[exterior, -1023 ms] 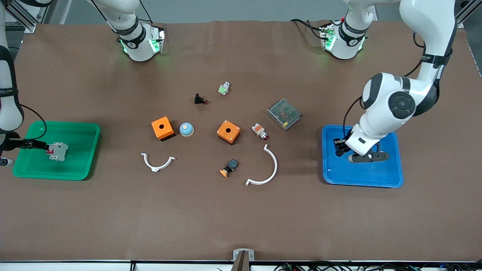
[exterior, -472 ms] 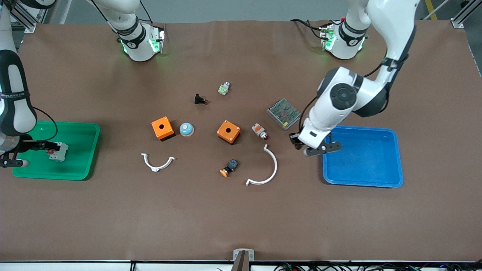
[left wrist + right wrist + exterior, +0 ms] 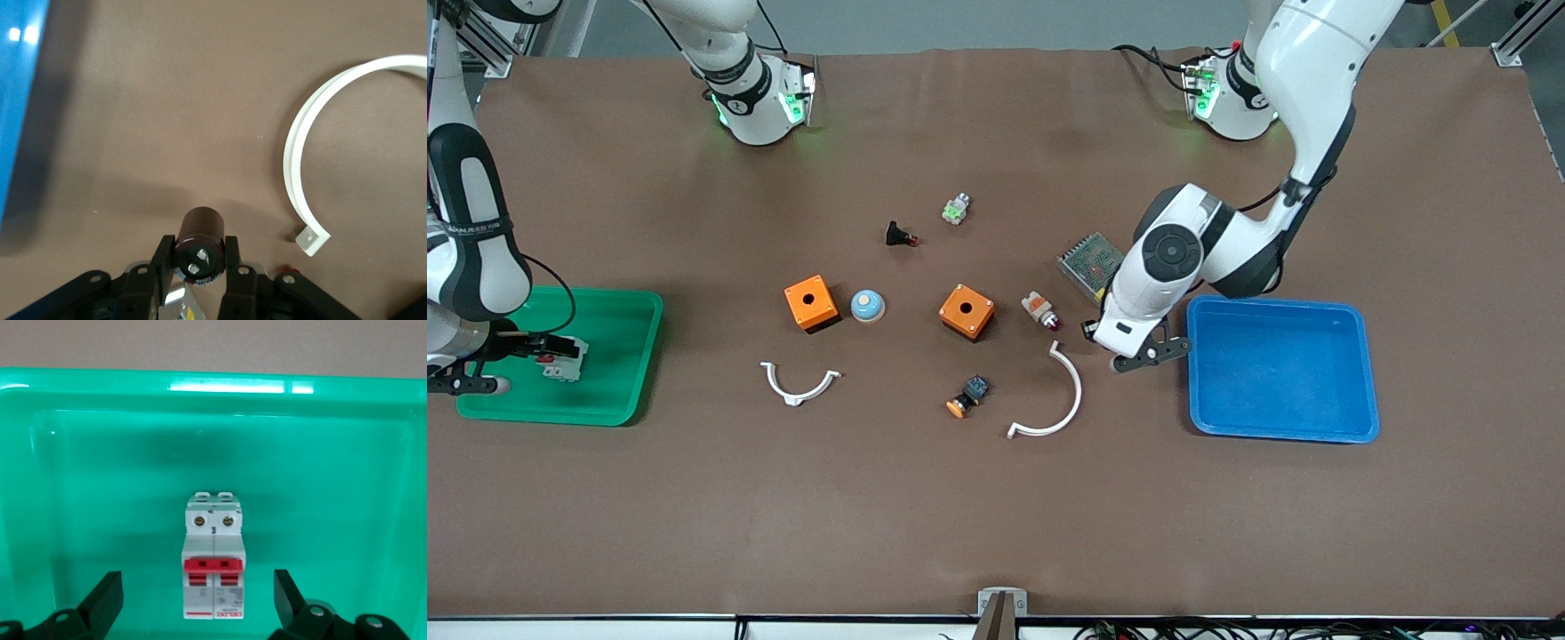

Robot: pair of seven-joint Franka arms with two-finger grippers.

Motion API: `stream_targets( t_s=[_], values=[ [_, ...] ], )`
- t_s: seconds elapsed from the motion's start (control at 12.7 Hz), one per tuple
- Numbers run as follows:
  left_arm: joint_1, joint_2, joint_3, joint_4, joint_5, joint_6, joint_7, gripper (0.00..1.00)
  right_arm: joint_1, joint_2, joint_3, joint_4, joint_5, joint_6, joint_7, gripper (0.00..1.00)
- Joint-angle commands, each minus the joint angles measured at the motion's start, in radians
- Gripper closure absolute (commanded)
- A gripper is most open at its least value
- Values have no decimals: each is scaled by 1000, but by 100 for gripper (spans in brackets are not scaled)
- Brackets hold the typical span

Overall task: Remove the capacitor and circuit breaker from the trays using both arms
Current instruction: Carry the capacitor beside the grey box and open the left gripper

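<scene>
The capacitor (image 3: 200, 239), a stubby dark cylinder, is clamped between the fingers of my left gripper (image 3: 198, 255). In the front view my left gripper (image 3: 1090, 331) hangs over the bare table between a white arc (image 3: 1064, 400) and the blue tray (image 3: 1280, 373). The breaker (image 3: 565, 360), a light-grey block with red levers, lies in the green tray (image 3: 627, 307). My right gripper (image 3: 545, 349) is open at the breaker (image 3: 214, 563), one finger on each side of it and not touching it.
Two orange boxes (image 3: 811, 302) (image 3: 967, 311), a blue dome (image 3: 867, 306), a black-blue button (image 3: 967, 396), a white-orange part (image 3: 1040, 309), a mesh-covered box (image 3: 1096, 262), a black part (image 3: 900, 236) and a second white arc (image 3: 799, 382) lie mid-table.
My left arm has carried the capacitor from over the blue tray out over the table beside the white arc. My right arm shifted a little; the breaker stays in the green tray.
</scene>
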Motion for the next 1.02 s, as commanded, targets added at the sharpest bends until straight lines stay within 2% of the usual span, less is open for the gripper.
stream_targets(
  t_s=[0.0,0.47,0.55,0.71,0.79,0.87,0.94],
  values=[
    [-19,43,7,30,30,17,-45,99,2,0,1,-5,-8,9,-8,3],
    [-39,87,7,66,34,18,-48,98,-8,9,0,5,-13,16,-8,8],
    [-39,97,7,79,34,18,-48,94,-8,9,0,5,-13,16,-8,10],
    [-39,107,7,92,34,17,-48,69,-10,11,0,8,-16,16,-8,11],
    [-39,108,7,93,34,17,-47,50,-10,12,0,8,-16,18,-8,12],
    [-37,106,8,93,34,15,-47,19,-10,14,0,8,-16,18,-8,13],
    [-37,101,8,96,34,11,-45,0,-10,14,0,9,-16,18,-8,17]
  ],
)
